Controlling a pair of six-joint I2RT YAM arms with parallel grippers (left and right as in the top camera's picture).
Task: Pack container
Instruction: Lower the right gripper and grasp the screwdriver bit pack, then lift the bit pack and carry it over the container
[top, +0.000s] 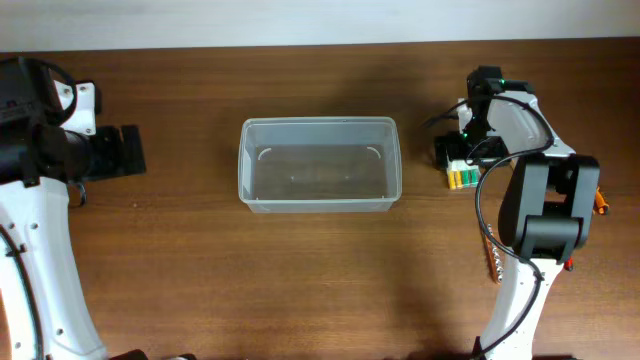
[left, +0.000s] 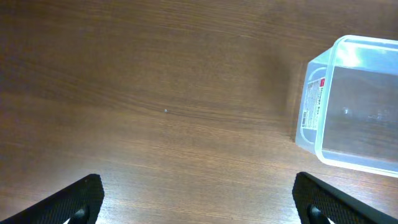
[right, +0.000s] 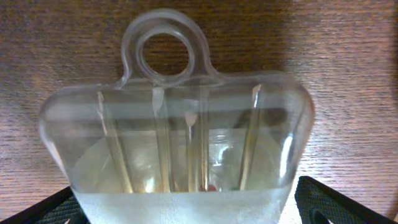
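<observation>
Two arms flank the wooden table (top: 300, 290), and between them we see the container (top: 320, 170), a clear rectangular tub, standing upright near the middle with its open side up and the wood showing through its bare floor. Our left gripper (left: 198, 186) hangs over bare wood well to the left of the tub, its jaws spread wide and holding nothing. From the left wrist view we can make out a white label (left: 313, 102) on the tub's near end wall. Our right gripper (right: 186, 190) sits to the right of the tub, apart from it, low over a small clear pack (right: 180, 137) with a hanging ring (right: 163, 53) at its top. Its jaws stand wide, one black finger (right: 329, 202) on each side of the pack, and we cannot tell whether they touch it. From overhead, yellow-green pieces (top: 461, 178) show in the pack.
</observation>
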